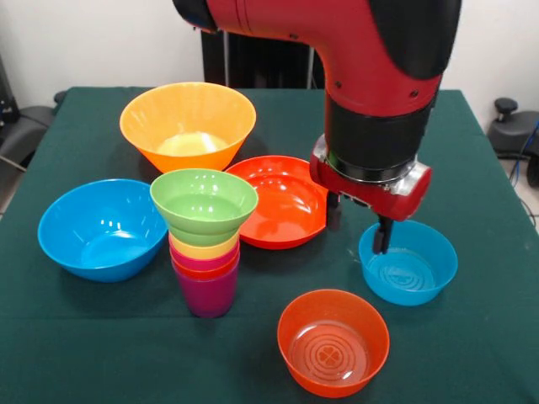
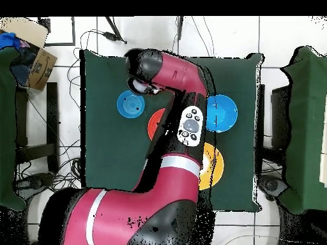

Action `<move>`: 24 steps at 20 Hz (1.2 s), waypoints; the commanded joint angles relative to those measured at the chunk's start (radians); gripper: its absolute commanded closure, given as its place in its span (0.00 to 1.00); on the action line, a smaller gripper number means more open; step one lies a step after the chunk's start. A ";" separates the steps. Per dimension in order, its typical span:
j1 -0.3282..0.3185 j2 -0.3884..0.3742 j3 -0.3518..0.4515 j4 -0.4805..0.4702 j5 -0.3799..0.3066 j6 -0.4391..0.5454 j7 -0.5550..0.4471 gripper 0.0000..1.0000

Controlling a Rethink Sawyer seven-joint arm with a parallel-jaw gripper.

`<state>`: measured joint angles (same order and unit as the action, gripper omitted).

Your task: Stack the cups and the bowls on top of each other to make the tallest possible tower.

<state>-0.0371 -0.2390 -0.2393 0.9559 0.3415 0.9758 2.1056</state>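
The end effector [image 1: 359, 225] hangs high by the near left side of the small blue bowl [image 1: 408, 263]; its two dark fingers [image 1: 383, 235] stand apart with nothing between them, one tip well above that bowl's rim, the other beside the wide red-orange bowl [image 1: 282, 200]; the tower [image 1: 205, 265] stands well to the side of it on the counter [image 1: 472, 353], purple cup at the base, orange, crimson and yellow rims above, and the small green bowl [image 1: 204, 202] seated on top; the large blue bowl [image 1: 101, 227], the large orange-yellow bowl [image 1: 188, 124] and the translucent orange bowl [image 1: 333, 341] sit around it. The overhead view hides the tower and the translucent bowl under the arm [image 2: 185, 115]; it shows the small blue bowl whole beside the wrist.
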 commanded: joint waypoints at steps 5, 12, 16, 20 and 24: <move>0.032 -0.005 0.120 0.238 -0.006 -0.124 0.095 0.00; 0.036 0.000 0.158 0.262 0.014 -0.180 0.090 0.00; 0.043 0.001 0.174 0.283 0.025 -0.217 0.097 0.00; 0.061 -0.005 0.183 0.316 0.039 -0.253 0.118 0.00; 0.086 -0.008 0.177 0.343 0.041 -0.282 0.143 0.00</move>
<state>0.0026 -0.2397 -0.1935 1.1853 0.3661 0.7859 2.1056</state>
